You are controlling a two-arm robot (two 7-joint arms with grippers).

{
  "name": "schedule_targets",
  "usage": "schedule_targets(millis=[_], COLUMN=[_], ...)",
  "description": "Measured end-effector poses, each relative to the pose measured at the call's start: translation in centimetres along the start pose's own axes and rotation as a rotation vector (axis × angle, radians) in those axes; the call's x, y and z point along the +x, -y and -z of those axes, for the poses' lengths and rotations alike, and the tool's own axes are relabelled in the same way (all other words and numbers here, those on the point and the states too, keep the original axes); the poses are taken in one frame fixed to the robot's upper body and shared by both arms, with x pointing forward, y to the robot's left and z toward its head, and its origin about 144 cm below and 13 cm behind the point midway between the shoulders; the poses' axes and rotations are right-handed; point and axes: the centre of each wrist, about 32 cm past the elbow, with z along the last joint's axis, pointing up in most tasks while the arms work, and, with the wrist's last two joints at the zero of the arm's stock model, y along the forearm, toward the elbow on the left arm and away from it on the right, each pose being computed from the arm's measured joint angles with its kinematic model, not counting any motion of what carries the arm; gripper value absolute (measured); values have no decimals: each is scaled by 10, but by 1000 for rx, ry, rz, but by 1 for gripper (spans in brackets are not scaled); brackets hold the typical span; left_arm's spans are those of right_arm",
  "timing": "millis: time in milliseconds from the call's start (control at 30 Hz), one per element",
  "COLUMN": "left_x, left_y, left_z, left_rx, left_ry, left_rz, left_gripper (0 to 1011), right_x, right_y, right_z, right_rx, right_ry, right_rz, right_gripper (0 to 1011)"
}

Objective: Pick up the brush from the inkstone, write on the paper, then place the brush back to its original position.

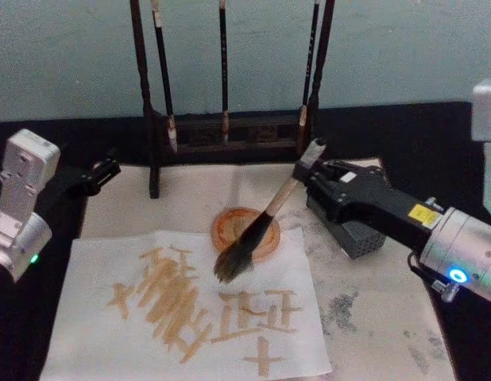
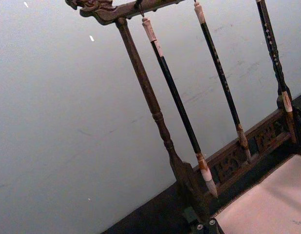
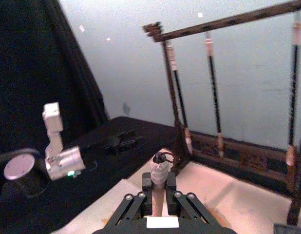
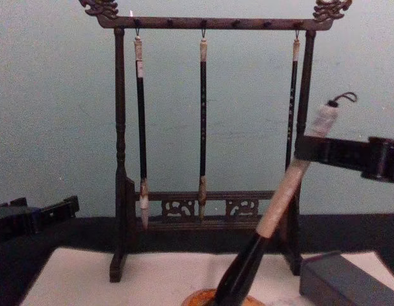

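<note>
The brush (image 1: 271,210) looks light, with a stiff thick handle and soft floppy hairs, so hold it high on the handle. The right gripper (image 1: 309,164) pinches it near the white end. It leans with hairs over the paper (image 1: 94,270), beside the inkstone (image 1: 230,226). The left gripper (image 1: 102,172) sits at the left

Black right hand (image 1: 311,168), yellow label (image 1: 424,213); silver wrist (image 1: 472,250), blue light (image 1: 457,275).
</note>
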Motion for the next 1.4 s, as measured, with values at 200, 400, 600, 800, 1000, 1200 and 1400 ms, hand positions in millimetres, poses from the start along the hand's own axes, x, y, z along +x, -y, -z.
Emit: schedule_targets(millis=[200,400,600,800,1000,1200,1400], left_x=[0,0,0,0,0,0,0], left_y=[0,0,0,0,0,0,0], left_z=[0,0,0,0,0,0,0], left_rx=[0,0,0,0,0,0,0], left_ry=[0,0,0,0,0,0,0], left_rz=[0,0,0,0,0,0,0], left_gripper=[1002,1002,1002,1002,1000,1002,1002], right_x=[-10,-16,-19,-19,-18,-13,-7], right_y=[-5,-11,-18,-25,-31,-33,-31], right_z=[-5,-6,-4,0,6,11,17], right_rx=[-23,-41,-44,-45,-54,-65,-78], right_ry=[98,139,131,104,82,61,39], right_rz=[-37,-78,-105,-124,-130,-123,-108], right_gripper=[166,166,166,166,166,166,166])
